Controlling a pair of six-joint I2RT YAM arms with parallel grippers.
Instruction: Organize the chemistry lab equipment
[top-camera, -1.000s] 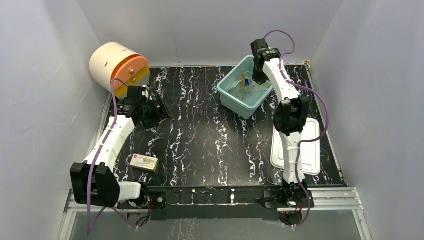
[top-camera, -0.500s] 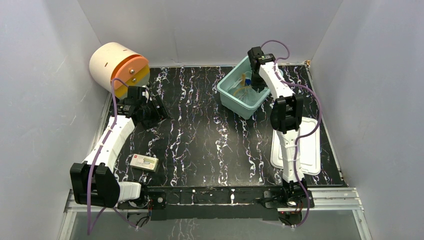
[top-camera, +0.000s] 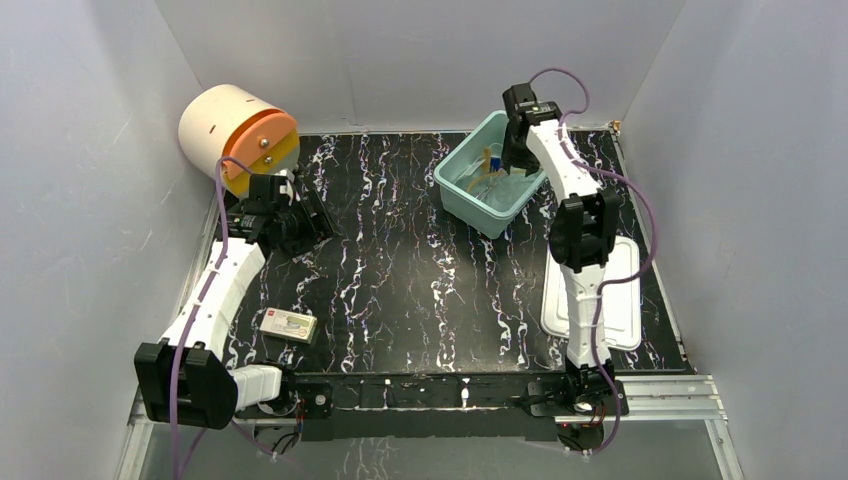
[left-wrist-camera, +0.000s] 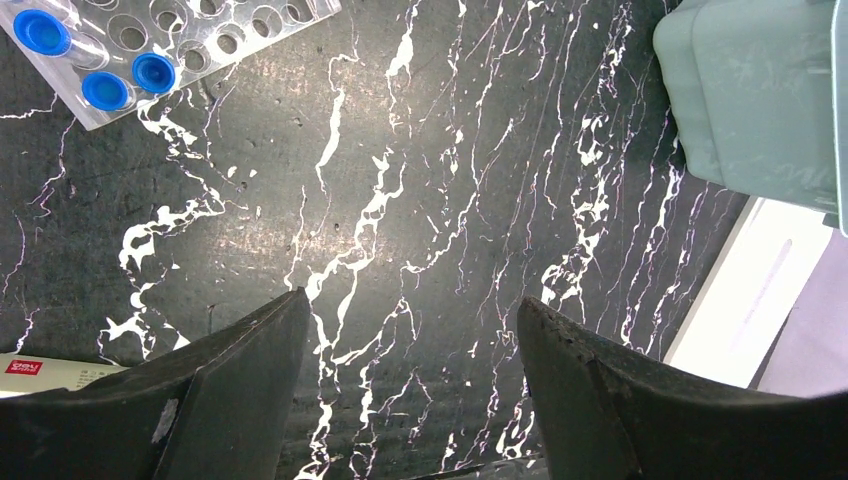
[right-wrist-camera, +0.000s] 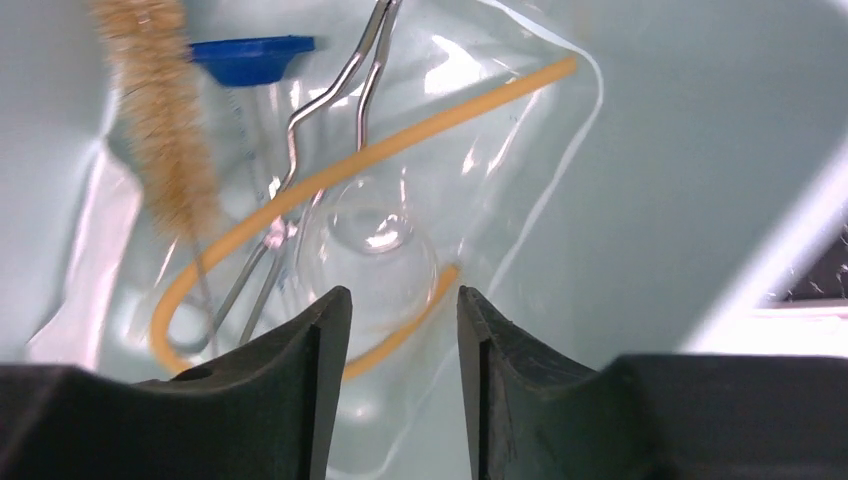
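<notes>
The teal tub (top-camera: 478, 196) stands at the back right, and my right gripper (right-wrist-camera: 400, 295) hangs open just above its contents. In the tub lie a tan rubber tube (right-wrist-camera: 400, 140), a bristly brush (right-wrist-camera: 160, 120), thin metal tongs (right-wrist-camera: 330, 110), a blue piece (right-wrist-camera: 250, 58) and a clear glass funnel (right-wrist-camera: 370, 240). Nothing sits between the right fingers. My left gripper (left-wrist-camera: 410, 310) is open over bare tabletop at the left. A clear rack (left-wrist-camera: 190, 35) with blue-capped tubes lies just beyond it. A white packet (top-camera: 290, 325) rests near the front left.
A cream and orange cylinder (top-camera: 235, 130) lies on its side at the back left corner. The flat white lid (top-camera: 620, 290) lies right of the right arm. The tub's wall (left-wrist-camera: 760, 100) shows at the upper right of the left wrist view. Grey walls enclose the table.
My right gripper has gone from shut to open over the tub, with the wrist ending about where it started. The left gripper has stayed open and nearly still.
</notes>
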